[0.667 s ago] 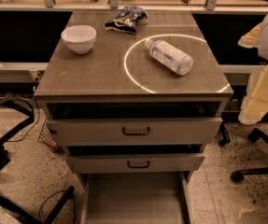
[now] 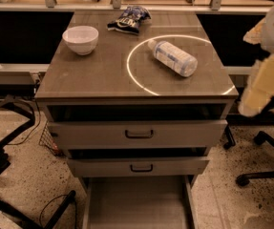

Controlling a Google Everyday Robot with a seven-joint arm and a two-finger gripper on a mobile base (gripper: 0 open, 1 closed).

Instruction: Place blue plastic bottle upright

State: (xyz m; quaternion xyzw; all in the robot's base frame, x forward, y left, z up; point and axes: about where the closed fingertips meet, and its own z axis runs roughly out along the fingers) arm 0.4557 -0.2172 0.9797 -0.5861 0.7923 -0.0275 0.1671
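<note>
Camera view shows you nothing but the gripper shifted since the earlier frame; the clear blue-labelled plastic bottle with white cap [image 2: 173, 57] still lies on its side within the bright light ring [image 2: 128, 68] on the grey cabinet top [image 2: 91, 78]; the gripper [image 2: 260, 89] hangs blurred at the right edge, well apart from it, and you cannot tell whether it is clenched; a round white bowl [image 2: 80, 39] and a dark blue snack bag [image 2: 128, 19] sit at the back.

The tabletop [image 2: 93, 75] is seen as a matt grey-brown sheet, faintly gridded, with a bright ring of light lying on it. The bottle [image 2: 173, 57] is made of clear, glossy plastic, wrapped in a pale label and closed with a white cap. The bowl [image 2: 80, 38] is finished smooth and white with a soft sheen. The snack bag [image 2: 128, 19] is formed of crinkled, shiny film. The drawer fronts [image 2: 139, 133] are coated matt and smooth. The floor [image 2: 26, 175] is speckled like polished stone. The gripper [image 2: 258, 94], at the right edge beside the tabletop, is cased in pale, matt plastic.
</note>
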